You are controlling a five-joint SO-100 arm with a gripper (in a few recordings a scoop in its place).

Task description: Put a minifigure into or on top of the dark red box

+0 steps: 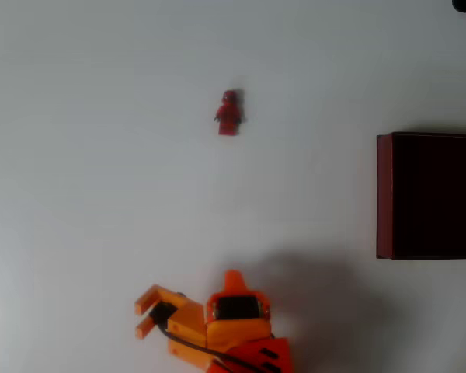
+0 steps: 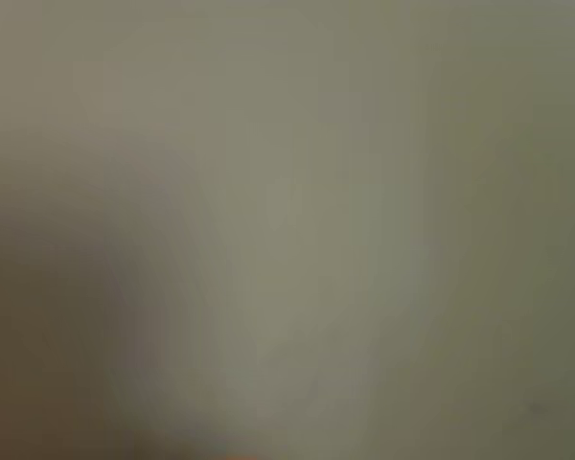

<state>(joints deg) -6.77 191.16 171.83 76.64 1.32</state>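
Looking down from the overhead view, my orange pincer [image 1: 231, 278] sits at the bottom edge of the white table [image 1: 101, 155], and honestly I can't tell how far open it is from up here. It's got nothing in it. The minifigure [image 1: 228, 113] is out in the open, well apart from me. The dark red box [image 1: 429, 196] is over at the right edge. Wrist view's just a grey blur.
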